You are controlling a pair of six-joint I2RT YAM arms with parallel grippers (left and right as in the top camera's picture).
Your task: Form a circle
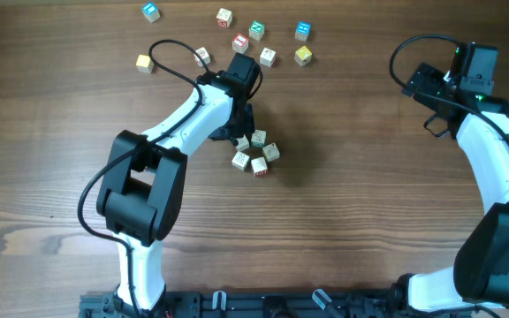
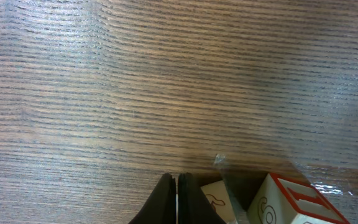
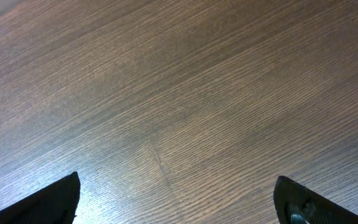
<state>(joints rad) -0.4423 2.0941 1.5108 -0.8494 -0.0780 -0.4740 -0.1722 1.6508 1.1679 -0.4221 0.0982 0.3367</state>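
my left gripper [image 1: 239, 135] was pinched shut on nothing, low at the upper-left edge of the circle [image 1: 270, 151], so in the overhead view the tight little ring of cubes lay just to its lower right, near the middle of the desk [image 1: 343, 230]. in my left wrist view a tan-marked cube [image 2: 211, 200] sat just beside the closed tips, with a red-marked cube [image 2: 294, 202] beyond it. my right gripper [image 3: 176, 202] stood wide and empty, well apart on the far right, so i judged any tidying nudge belonged to the left arm.

Right claw [image 3: 176, 190] gapes wide over the wooden table [image 3: 179, 93].
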